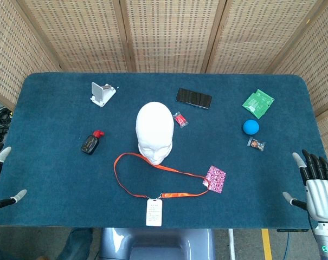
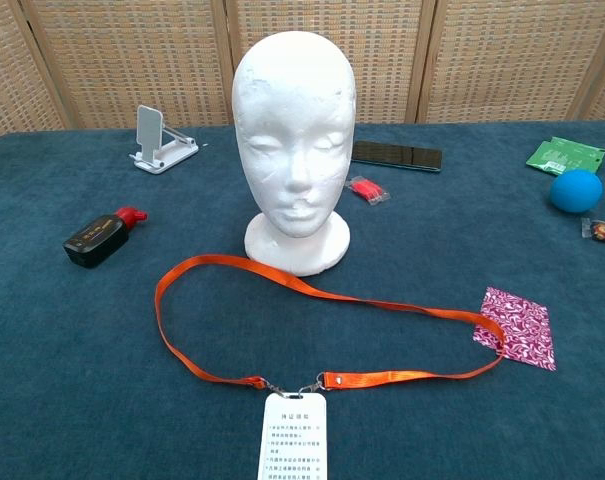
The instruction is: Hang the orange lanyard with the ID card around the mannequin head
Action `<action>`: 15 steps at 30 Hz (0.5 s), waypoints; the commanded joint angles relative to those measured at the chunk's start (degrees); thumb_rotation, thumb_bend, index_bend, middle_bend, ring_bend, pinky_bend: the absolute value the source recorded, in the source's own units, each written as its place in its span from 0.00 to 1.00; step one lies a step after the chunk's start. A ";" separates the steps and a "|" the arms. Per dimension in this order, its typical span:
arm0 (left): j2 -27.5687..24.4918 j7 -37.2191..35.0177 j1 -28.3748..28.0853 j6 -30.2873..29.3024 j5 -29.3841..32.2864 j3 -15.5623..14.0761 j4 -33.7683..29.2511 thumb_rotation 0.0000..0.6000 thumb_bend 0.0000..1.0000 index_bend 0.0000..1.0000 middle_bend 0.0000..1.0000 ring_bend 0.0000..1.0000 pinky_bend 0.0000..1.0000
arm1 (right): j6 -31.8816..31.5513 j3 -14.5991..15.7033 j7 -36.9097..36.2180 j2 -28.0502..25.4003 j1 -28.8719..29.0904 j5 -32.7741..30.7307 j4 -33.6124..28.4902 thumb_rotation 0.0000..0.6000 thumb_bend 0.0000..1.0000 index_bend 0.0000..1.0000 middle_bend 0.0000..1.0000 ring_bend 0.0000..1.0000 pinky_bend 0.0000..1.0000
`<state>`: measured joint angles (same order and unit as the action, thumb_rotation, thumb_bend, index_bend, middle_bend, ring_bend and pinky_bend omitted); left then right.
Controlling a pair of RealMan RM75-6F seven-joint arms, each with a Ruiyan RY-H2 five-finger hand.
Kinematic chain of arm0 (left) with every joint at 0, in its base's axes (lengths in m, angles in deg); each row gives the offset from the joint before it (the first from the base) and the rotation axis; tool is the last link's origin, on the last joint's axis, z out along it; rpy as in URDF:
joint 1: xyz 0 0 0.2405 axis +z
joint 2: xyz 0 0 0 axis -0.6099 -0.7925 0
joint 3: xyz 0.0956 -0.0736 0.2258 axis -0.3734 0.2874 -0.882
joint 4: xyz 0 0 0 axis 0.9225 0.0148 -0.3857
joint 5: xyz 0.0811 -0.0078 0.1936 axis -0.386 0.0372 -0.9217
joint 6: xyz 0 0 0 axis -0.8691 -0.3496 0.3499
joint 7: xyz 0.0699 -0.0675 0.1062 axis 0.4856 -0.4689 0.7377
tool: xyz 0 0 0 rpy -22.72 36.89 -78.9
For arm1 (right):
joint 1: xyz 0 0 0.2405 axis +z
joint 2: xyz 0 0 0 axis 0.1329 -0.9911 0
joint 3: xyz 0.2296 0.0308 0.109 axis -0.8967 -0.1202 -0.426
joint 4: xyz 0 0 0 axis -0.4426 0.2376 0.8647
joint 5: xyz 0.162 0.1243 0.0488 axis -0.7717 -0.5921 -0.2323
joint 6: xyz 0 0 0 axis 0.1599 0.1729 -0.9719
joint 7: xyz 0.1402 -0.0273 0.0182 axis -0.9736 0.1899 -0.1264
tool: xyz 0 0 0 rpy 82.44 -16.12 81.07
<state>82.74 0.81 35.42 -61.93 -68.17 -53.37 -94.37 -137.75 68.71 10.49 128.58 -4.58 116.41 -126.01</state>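
Orange lanyard lies flat on the tabletop in front of the mannequin head; both hands hold nothing.

Head view: the mannequin head [image 1: 154, 131] stands upright near the centre of the blue tabletop [image 1: 55, 168]. The orange lanyard [image 1: 132, 157] forms a loose loop just in front of its base, and the ID card [image 1: 154, 212] lies at the near edge. The strap's right end reaches a pink patterned square [image 1: 216, 179]. The left hand [image 1: 0, 176] sits at the left edge, only partly visible, fingers apart and empty. The right hand [image 1: 314, 181] sits at the right edge, fingers spread and empty. Chest view: the lanyard [image 2: 312, 288] passes close to the head's base [image 2: 296, 245]; whether it touches cannot be told. The card [image 2: 294, 436] lies face up. A blue ball [image 2: 576, 189] rests at far right; neither hand appears.
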 commanded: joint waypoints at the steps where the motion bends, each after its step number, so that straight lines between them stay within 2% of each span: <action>1: 0.12 0.15 0.08 -0.05 0.06 0.02 0.06 1.00 0.00 0.00 0.00 0.00 0.00 | 0.38 0.28 0.26 0.07 0.15 0.43 0.11 1.00 0.00 0.00 0.00 0.00 0.00; 5: 0.32 0.54 0.07 0.04 0.23 0.15 0.22 1.00 0.00 0.00 0.00 0.00 0.00 | 2.59 0.85 1.36 0.63 1.28 1.33 0.17 1.00 0.00 0.00 0.00 0.00 0.00; 10: 0.80 1.59 -0.76 1.34 1.69 0.91 0.30 1.00 0.00 0.00 0.00 0.00 0.00 | 10.37 1.32 1.73 1.28 6.51 4.08 -0.84 1.00 0.00 0.02 0.00 0.00 0.00; 15: 1.28 3.19 -1.86 2.95 3.73 1.85 0.09 1.00 0.00 0.00 0.00 0.00 0.00 | 20.07 -0.05 0.10 3.24 13.48 3.70 -1.54 1.00 0.00 0.28 0.00 0.00 0.00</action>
<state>83.90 3.78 33.75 -59.19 -64.66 -51.68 -94.24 -123.00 69.45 11.62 130.54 4.75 120.35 -126.73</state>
